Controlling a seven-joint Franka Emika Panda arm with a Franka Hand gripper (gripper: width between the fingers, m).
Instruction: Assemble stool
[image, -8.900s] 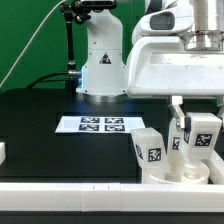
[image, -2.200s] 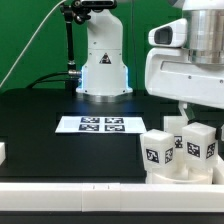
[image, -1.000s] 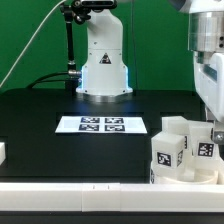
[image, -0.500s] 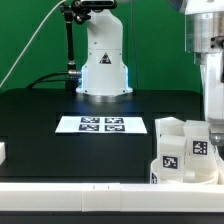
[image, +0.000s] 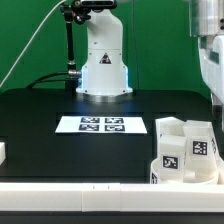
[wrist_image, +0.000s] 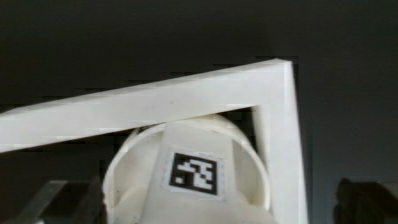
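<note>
The stool (image: 186, 152) stands upside down at the exterior view's right, by the white front rail. Its round seat (image: 188, 177) lies flat and three blocky white legs rise from it, two showing tags (image: 171, 151) (image: 203, 146). In the wrist view one tagged leg (wrist_image: 187, 165) fills the lower middle. My gripper (wrist_image: 208, 208) is above that leg, its dark fingers (wrist_image: 54, 200) set wide apart on either side and clear of it, so it is open. In the exterior view only the arm's white link (image: 210, 55) shows at the right edge.
The marker board (image: 100, 124) lies mid-table before the robot base (image: 103, 55). A white rail (image: 70, 190) runs along the front, and its corner (wrist_image: 270, 100) shows beside the leg in the wrist view. A small white part (image: 2, 152) sits at the exterior view's left edge.
The stool has shifted toward the exterior view's right along the rail. The gripper, earlier low around a leg, has let go and moved sideways. Since half a second ago the gripper has turned.
</note>
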